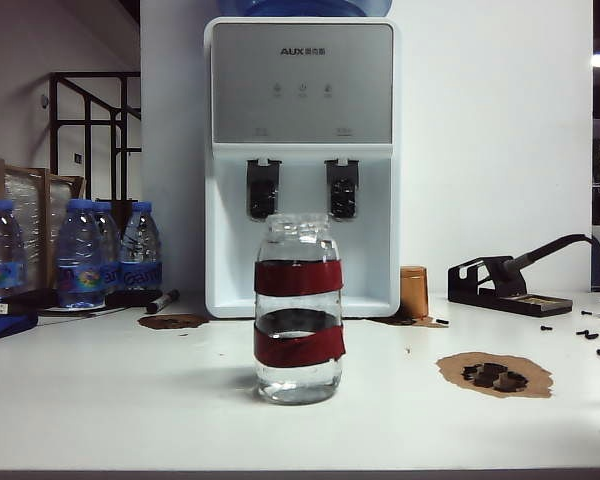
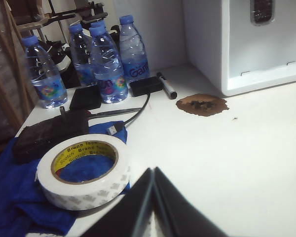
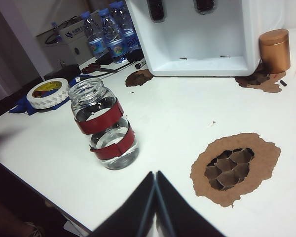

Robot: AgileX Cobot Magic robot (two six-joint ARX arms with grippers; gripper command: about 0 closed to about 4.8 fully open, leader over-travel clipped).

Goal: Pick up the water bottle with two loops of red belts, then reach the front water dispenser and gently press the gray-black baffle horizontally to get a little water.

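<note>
White table (image 1: 100, 400), both grippers' jaws closed

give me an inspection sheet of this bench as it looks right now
Surface: white table, damaged brown patches.
Job's things: water bottle upright, uncapped, centre, ahead of water dispenser; gray-black baffle untouched.
Clutter: plastic bottles, marker, tape roll, blue cloth, copper tin, soldering stand, loose screws.
Grippers: left pincer shut, empty, near tape roll; right pincer shut, empty, short of the bottle.
Cables: USB lead.
Surroundings: white wall, dark railing.
</note>
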